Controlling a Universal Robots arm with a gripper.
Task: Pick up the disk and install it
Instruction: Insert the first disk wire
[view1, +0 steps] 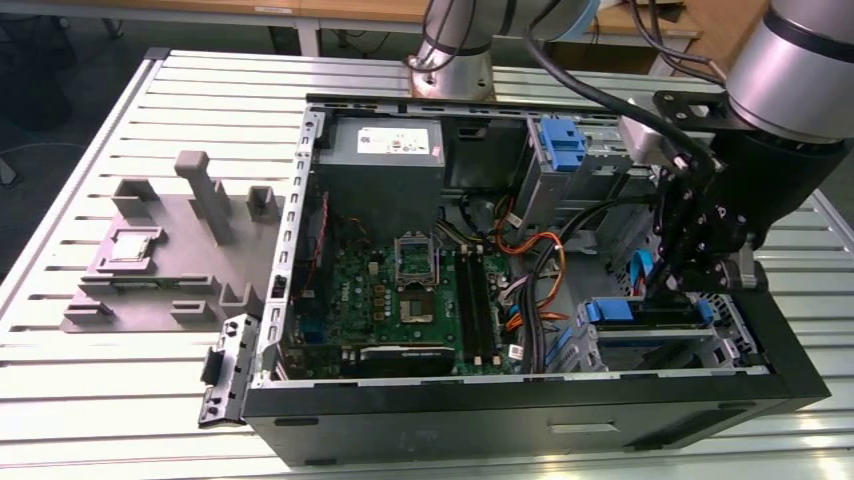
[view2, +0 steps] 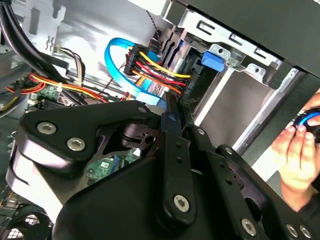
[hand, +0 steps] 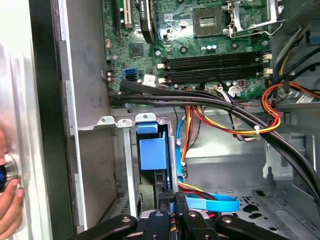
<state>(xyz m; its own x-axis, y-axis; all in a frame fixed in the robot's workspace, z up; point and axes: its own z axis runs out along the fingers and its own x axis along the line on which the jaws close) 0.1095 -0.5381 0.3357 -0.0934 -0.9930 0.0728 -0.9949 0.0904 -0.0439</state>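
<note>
From where I stand, the open computer case (view1: 287, 300) lies on its side on a slatted metal table (view1: 120, 380), with the arm reaching down into the corner at the exterior view's right. The gripper (view1: 683, 285) hangs there just above a drive bay (view1: 661, 335) that holds a blue-edged carrier. I take that to be the disk (view1: 611, 310), seated in the bay, though its label cannot be seen. In the first wrist view the same blue bracket (hand: 152, 150) stands in its metal slot, and the black fingers (hand: 166, 202) sit close together right at its end, with a blue ribbon cable (hand: 210, 202) curling beside them; whether they pinch anything I cannot tell. That view also gives the green motherboard (hand: 200, 45) with its memory slots and a bundle of black, red and yellow wires (hand: 235, 120), plus a person's hand (hand: 7, 200) at the outer wall of the case. The second wrist view shows the black linkage up close, a blue clip (view2: 212, 61) on the bay frame and a hand (view2: 297, 150) holding something blue. Back in the exterior view, a grey power supply (view1: 387, 150) fills the far corner, another blue bracket (view1: 563, 148) stands upright near it, and a grey fixture (view1: 174, 250) lies on the table outside the case.
</note>
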